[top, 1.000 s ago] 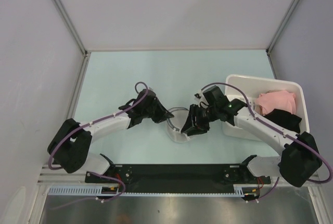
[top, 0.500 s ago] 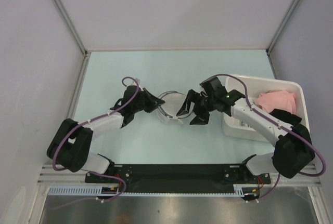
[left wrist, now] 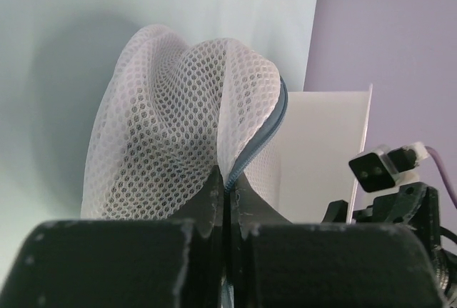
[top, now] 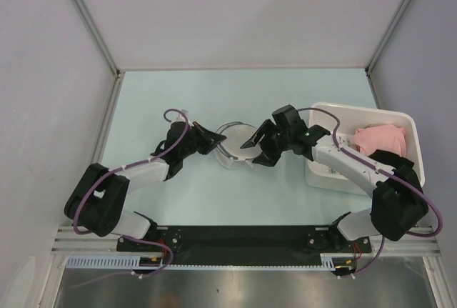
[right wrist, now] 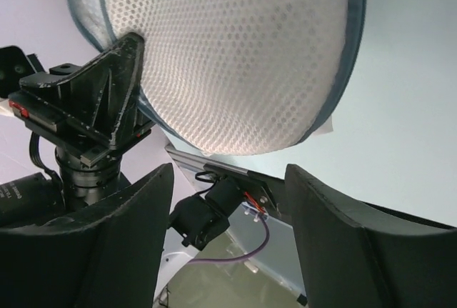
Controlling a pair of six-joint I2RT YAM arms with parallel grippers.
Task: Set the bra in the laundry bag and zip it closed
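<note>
**Left arm pinches the mesh bag, right jaws apart**

A small label on the wall of the white bin [top: 323,171] is too small to read. A pink garment [top: 380,138] lies inside the bin. The laundry bag [top: 235,143] is between both grippers. The left gripper [left wrist: 227,179] is clamped on its zipper rim, and the right gripper [right wrist: 228,179] stands spread just beside it.
</note>
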